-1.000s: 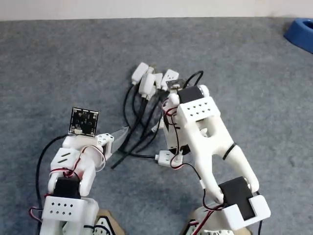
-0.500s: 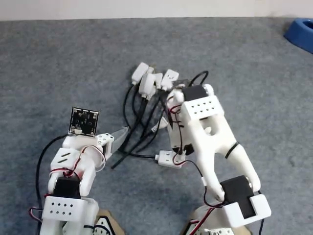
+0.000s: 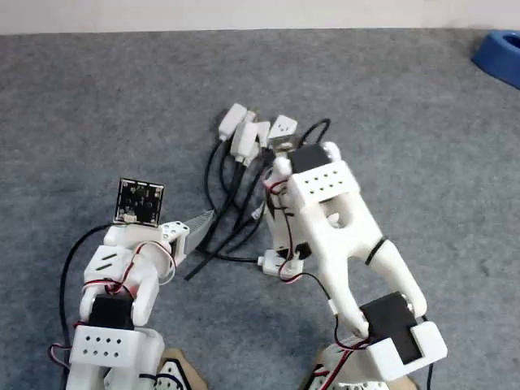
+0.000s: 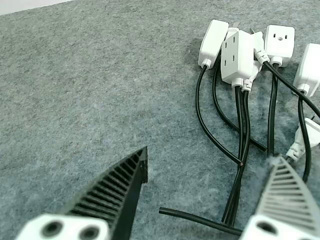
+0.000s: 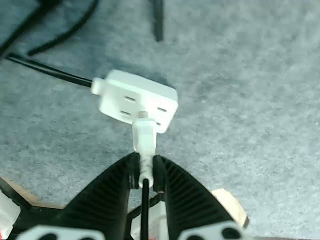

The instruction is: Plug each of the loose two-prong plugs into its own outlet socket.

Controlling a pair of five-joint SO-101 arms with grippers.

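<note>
A: Right gripper (image 5: 145,164)?
B: Clamped on a white two-prong plug (image 5: 144,134) — prong end against a white outlet block (image 5: 136,101) on the grey carpet (image 3: 422,162).
A: Left gripper (image 4: 210,155)?
B: Fingers wide apart, holding nothing — in the high view the outlet cluster (image 3: 252,130) is at its 1 o'clock and that block at 4 o'clock.

Fuzzy, matt grey felt table cover (image 3: 97,89) everywhere. The white two-prong plug (image 5: 145,136) and white outlet socket block (image 5: 137,102): smooth hard plastic, faint sheen. The thin black cords (image 4: 240,125) look rubbery (slightly shiny). On the left gripper (image 4: 210,155), ribbed black fingers (image 4: 120,187), matt plastic. Smooth blue plastic bowl (image 3: 497,55) at two o'clock.
</note>
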